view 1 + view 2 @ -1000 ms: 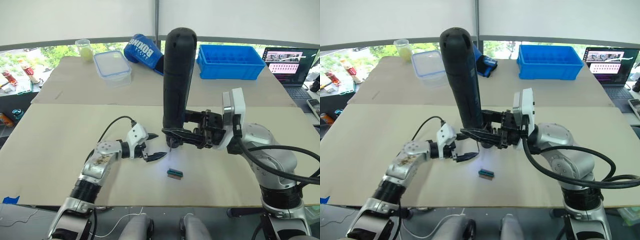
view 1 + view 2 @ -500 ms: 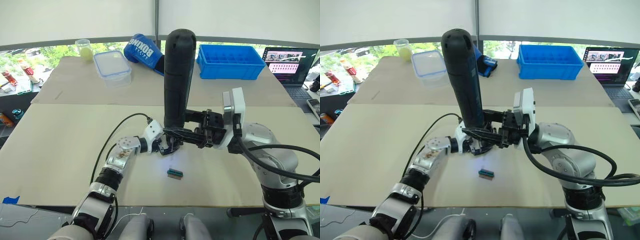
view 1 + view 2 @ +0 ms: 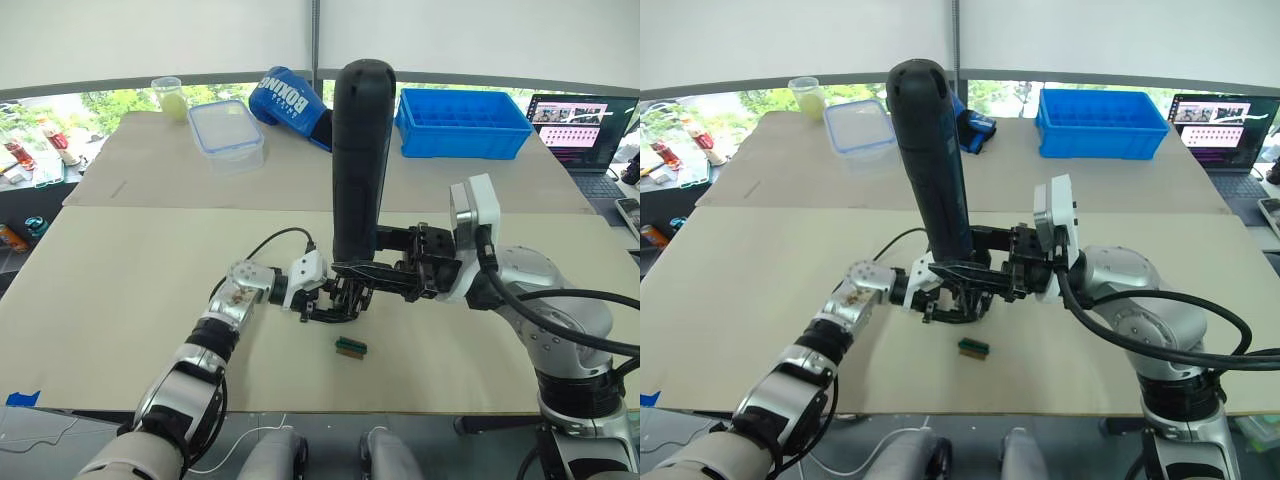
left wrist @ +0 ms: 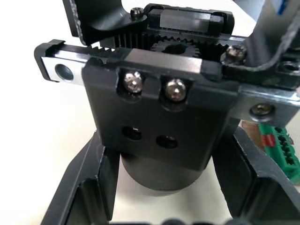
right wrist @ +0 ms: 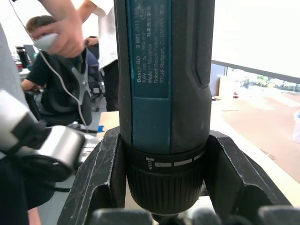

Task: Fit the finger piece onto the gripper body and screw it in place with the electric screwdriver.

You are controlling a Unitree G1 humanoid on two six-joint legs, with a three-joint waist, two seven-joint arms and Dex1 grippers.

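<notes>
On the electric screwdriver [image 5: 164, 93]: "Bosch GO"

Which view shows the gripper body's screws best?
The left wrist view: the gripper body sits close up, two silver screws and two empty holes plain. In the eye views it is a small dark shape in the left end effector, under the screwdriver.

one screwdriver [image 3: 360, 160], one gripper body [image 4: 159, 126]
</notes>
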